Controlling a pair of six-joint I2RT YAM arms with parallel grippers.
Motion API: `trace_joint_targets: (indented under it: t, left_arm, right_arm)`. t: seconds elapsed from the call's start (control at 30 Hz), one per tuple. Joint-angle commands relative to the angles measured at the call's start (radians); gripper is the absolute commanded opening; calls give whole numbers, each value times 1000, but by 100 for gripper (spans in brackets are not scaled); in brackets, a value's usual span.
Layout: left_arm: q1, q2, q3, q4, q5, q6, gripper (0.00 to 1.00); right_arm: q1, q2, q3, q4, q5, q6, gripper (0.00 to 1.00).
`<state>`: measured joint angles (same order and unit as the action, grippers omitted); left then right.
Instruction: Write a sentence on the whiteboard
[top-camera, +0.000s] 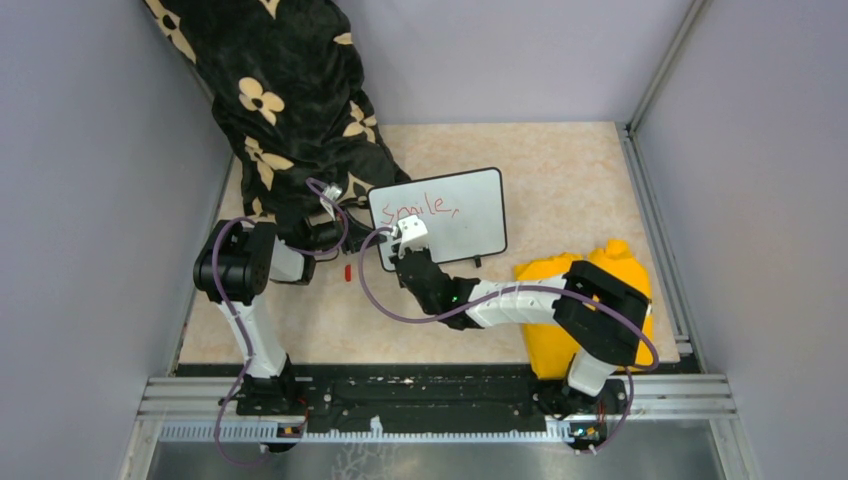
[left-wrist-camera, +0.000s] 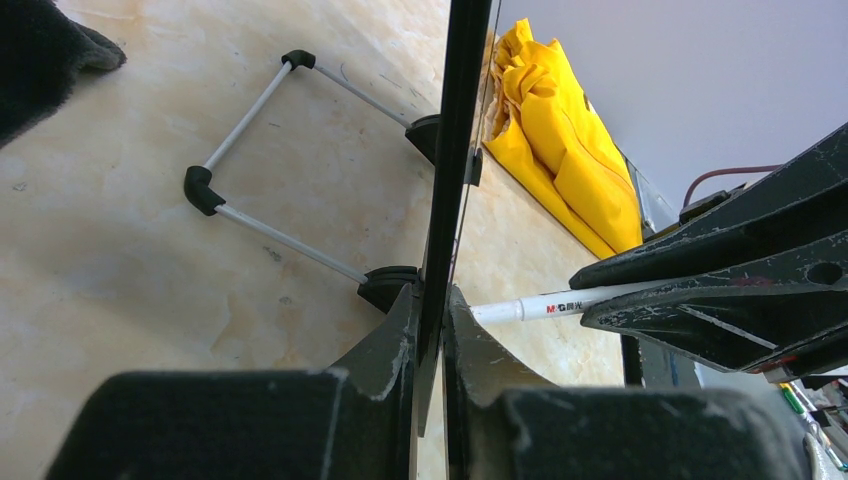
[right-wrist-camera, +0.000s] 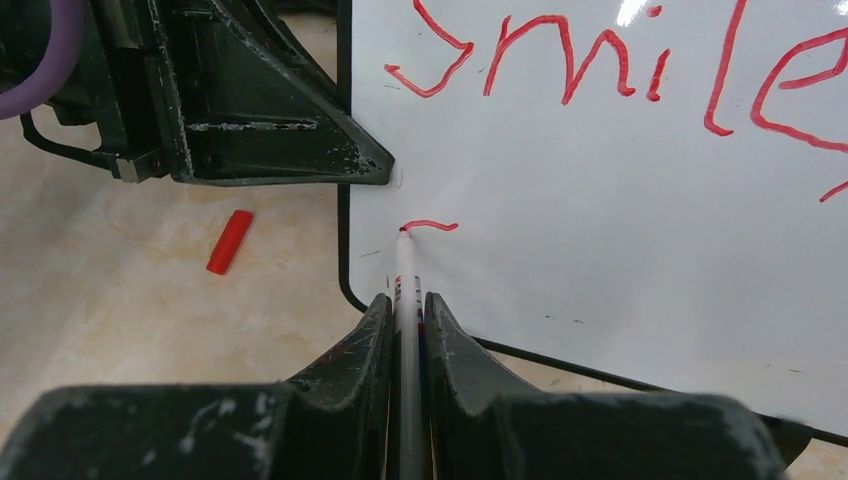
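My left fingers (left-wrist-camera: 405, 320) are clamping the left edge of the whiteboard (top-camera: 455, 215), which is standing propped mid-bench just beyond both arms. My right fingers (right-wrist-camera: 380, 320) are gripping a white marker (right-wrist-camera: 404, 275), whose tip is touching the board at a short red stroke low by the left corner, under the unfinished sentence (right-wrist-camera: 566, 60), "Smile,".

If I am pressing too hard, the board may twist in that one-edge clamp and the line may wobble. The marker could also slide in my grasp.

A red cap (right-wrist-camera: 229, 241) is lying on the beige marbled bench (top-camera: 570, 170) near the frame. Yellow cloth (top-camera: 620, 255) is lying to the right, black floral fabric (top-camera: 290, 90) is hanging behind, and grey walls are closing in the sides.
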<state>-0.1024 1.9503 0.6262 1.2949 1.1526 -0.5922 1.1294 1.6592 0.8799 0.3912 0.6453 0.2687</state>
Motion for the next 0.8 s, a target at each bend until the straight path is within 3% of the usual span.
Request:
trace_joint_targets:
  t: [0.0, 0.77]
  left_arm:
    - [-6, 19, 0, -74, -9, 19, 0]
    - [-6, 16, 0, -77, -10, 20, 0]
  right_arm:
    - [-16, 12, 21, -42, 32, 14, 0]
    - [-33, -70, -93, -41, 44, 45, 0]
